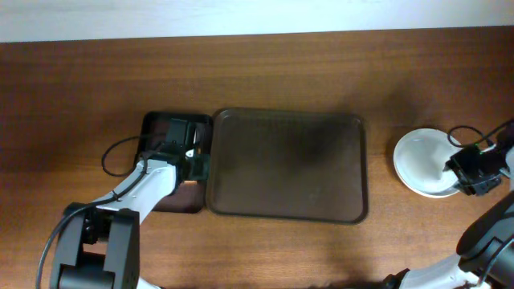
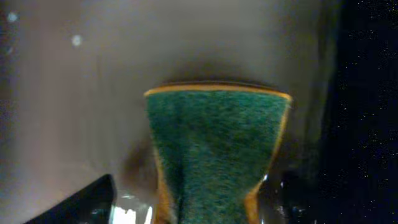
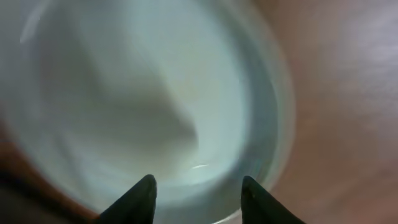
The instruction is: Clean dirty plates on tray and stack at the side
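Overhead and wrist views, late stage of the task. The tray (image 1: 289, 168) lies mid-counter with nothing on it, which suggests that washing is done or nearly so. The plates (image 1: 422, 156) sit on the counter (image 1: 257, 72) to the right, well apart from the tray, and read from above as a single white disc. How many are stacked there cannot be told.

The right gripper (image 3: 198, 180) hangs over the disc's near edge with its jaws spread and nothing between them. This fits a plate just set down, or one about to be nudged true. Whether the tips touch the rim cannot be told, because the wrist view is blurred.

The left gripper (image 1: 195, 164) is over the small dark tray (image 1: 157, 124), just beside the large one. Its jaws are letting go of a green sponge (image 2: 214, 149) with a yellow edge, narrow at the waist. The sponge is probably parked there to keep the wet tool off the counter and clear of the other arm.

The plate surface is smooth, white and shallow, with a low rim and a faint glint. No red smear shows in either view.
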Action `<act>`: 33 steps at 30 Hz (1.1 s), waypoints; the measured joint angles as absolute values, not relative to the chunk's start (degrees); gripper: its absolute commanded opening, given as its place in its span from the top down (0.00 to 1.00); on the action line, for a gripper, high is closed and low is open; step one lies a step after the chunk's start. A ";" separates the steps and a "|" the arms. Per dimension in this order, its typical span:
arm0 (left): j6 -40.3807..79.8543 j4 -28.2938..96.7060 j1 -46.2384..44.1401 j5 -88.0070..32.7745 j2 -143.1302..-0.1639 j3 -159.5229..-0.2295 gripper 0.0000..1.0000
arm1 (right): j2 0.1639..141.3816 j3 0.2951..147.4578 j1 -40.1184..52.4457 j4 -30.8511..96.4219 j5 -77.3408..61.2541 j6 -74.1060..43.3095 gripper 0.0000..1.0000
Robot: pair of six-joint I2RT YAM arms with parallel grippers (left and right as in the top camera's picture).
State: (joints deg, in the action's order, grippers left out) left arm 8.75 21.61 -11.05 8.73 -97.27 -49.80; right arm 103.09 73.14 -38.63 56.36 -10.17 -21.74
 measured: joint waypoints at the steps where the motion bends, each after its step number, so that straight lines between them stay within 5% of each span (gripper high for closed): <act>1: 10.02 21.58 -10.31 8.29 -97.21 -49.80 0.00 | 103.09 73.14 -37.45 56.14 -12.88 -20.40 0.48; 8: 12.56 21.71 -6.44 4.64 -85.12 -49.65 0.00 | 103.09 73.14 -18.11 54.39 -22.22 -11.35 0.22; 13: 10.50 33.12 -6.44 2.44 -84.09 -52.29 0.00 | 102.54 75.90 -4.12 57.89 -17.78 -8.54 0.18; 15: 10.13 38.30 -6.44 2.02 -84.09 -54.43 0.00 | 100.82 76.49 -0.82 59.13 -14.98 -8.34 0.01; 23: 10.04 47.83 -4.40 -4.54 -80.55 -55.22 0.00 | 83.29 74.48 9.30 59.37 -5.13 -11.92 0.01; 33: 9.02 47.37 -4.36 -4.51 -39.20 -44.12 0.01 | 50.35 54.39 12.80 55.29 1.74 -16.99 0.01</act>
